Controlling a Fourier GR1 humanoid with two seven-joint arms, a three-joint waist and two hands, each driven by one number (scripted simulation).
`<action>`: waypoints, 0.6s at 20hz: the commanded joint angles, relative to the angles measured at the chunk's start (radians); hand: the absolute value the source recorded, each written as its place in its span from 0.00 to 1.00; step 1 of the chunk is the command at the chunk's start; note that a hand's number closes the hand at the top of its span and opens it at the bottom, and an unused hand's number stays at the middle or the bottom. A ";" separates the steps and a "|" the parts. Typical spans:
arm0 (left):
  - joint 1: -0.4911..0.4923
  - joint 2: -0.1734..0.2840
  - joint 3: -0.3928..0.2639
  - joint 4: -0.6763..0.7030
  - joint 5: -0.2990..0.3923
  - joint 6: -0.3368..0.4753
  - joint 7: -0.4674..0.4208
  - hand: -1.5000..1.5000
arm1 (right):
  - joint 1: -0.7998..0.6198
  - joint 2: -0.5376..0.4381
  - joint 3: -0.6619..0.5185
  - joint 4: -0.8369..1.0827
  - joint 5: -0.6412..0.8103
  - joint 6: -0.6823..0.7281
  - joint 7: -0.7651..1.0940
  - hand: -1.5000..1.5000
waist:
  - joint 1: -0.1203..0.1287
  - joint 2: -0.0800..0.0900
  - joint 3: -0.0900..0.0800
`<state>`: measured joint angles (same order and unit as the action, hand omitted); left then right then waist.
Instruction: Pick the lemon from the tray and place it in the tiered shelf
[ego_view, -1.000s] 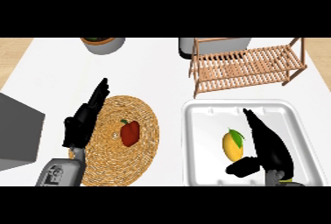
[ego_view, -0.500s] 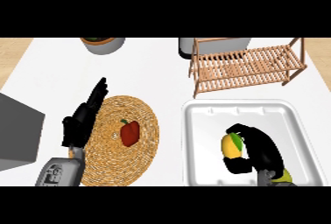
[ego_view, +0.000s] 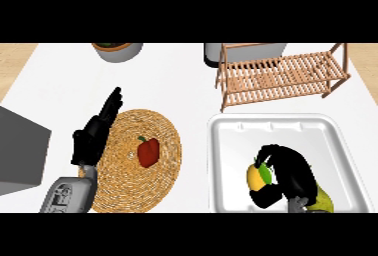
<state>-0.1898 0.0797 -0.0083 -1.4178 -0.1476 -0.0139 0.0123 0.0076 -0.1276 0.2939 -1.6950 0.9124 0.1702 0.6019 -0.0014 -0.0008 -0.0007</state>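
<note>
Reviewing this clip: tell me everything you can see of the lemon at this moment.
The lemon is a small yellow fruit, rounded, with a greenish patch at its upper right. It sits inside the white tray, in the lower middle part, low over or on the tray floor; which one cannot be told. The right hand curls round it from the right, with black fingers over its top and under its bottom, hiding its right side.
</note>
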 joint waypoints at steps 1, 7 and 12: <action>0.019 -0.017 -0.029 -0.017 -0.014 0.001 0.001 0.50 | -0.020 0.074 0.158 -0.031 0.091 0.034 0.065 1.00 | 0.004 -0.001 0.000; 0.059 -0.014 -0.035 -0.034 -0.015 -0.009 -0.009 0.50 | -0.060 0.126 0.438 -0.038 0.104 -0.056 0.168 1.00 | 0.005 -0.001 0.001; -0.012 0.001 0.013 0.003 0.024 -0.024 0.006 0.50 | -0.107 0.127 0.465 -0.139 -0.020 -0.306 0.190 1.00 | 0.003 0.001 0.001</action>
<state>-0.1906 0.0771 -0.0118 -1.4340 -0.1447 -0.0235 0.0297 -0.0864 -0.0082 0.7206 -1.7649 0.9485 -0.0013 0.7795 0.0043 -0.0009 0.0001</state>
